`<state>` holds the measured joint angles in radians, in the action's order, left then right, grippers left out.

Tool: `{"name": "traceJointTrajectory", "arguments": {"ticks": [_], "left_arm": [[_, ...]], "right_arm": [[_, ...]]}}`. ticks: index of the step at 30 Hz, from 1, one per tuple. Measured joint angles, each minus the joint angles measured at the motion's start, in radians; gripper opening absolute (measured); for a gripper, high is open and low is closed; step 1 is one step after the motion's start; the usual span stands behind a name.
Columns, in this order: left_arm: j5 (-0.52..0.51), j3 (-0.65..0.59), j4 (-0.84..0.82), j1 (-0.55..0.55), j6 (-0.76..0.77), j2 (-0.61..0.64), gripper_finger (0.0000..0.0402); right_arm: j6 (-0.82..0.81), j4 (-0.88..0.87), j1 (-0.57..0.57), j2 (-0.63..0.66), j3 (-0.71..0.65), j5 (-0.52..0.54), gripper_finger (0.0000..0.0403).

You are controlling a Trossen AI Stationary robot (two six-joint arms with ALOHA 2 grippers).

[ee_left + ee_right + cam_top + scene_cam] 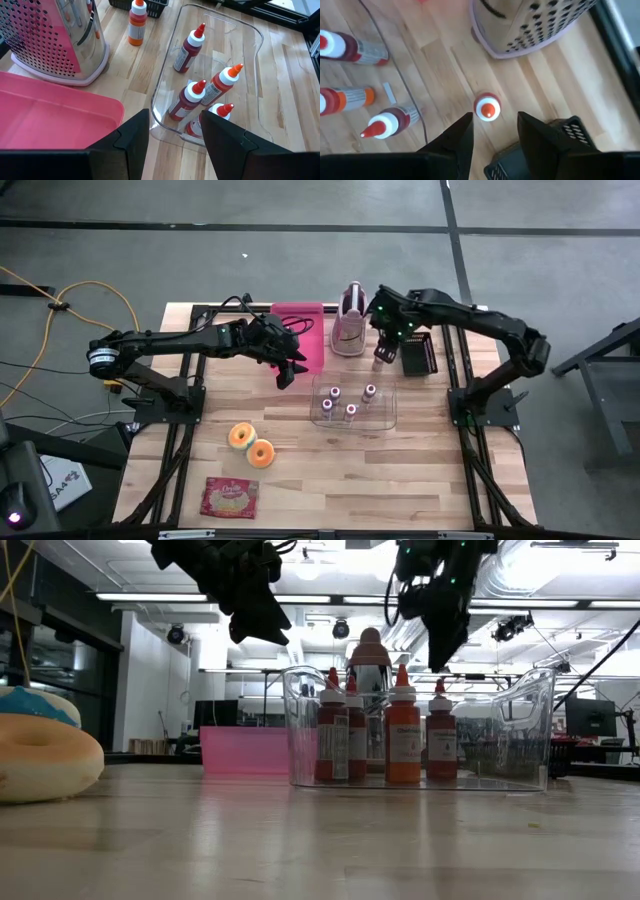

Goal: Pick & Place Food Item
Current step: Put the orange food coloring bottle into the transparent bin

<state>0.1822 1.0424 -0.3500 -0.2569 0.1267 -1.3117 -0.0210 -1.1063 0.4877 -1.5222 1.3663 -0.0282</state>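
Note:
A small bottle [486, 108] with a white and orange cap stands upright on the wooden table, between the metal grater [348, 320] and the black basket [418, 356]; it also shows as the lone bottle [137, 22] in the left wrist view. My right gripper [495, 134] hangs open above it, pointing steeply down, its fingers clear of the cap. A clear plastic bin [385, 415] holds several similar bottles [192, 97]. My left gripper [172, 137] waits open in the air over the pink tray's [298, 330] near edge, with nothing between its fingers.
Two donuts [250, 444] and a red packet [228, 497] lie on the near left of the table. The grater stands on the far side beside the pink tray. Bare wood lies near the front right corner [430, 480].

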Motion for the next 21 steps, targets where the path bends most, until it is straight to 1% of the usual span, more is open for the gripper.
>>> {"name": "traceJointTrajectory", "arguments": {"ticks": [9,16,21], "left_arm": [[0.000,0.000,0.000,0.000,0.000,0.000,0.0173],[0.000,0.000,0.000,0.000,0.000,0.000,0.0173],[0.000,0.000,0.000,0.000,0.000,0.000,0.0173]], "right_arm": [[0.043,-0.006,0.004,-0.053,0.000,0.002,0.0144],[0.048,-0.013,0.002,-0.085,0.000,0.005,0.0192],[0.014,-0.009,0.002,-0.090,-0.004,0.010,0.0219]]}}
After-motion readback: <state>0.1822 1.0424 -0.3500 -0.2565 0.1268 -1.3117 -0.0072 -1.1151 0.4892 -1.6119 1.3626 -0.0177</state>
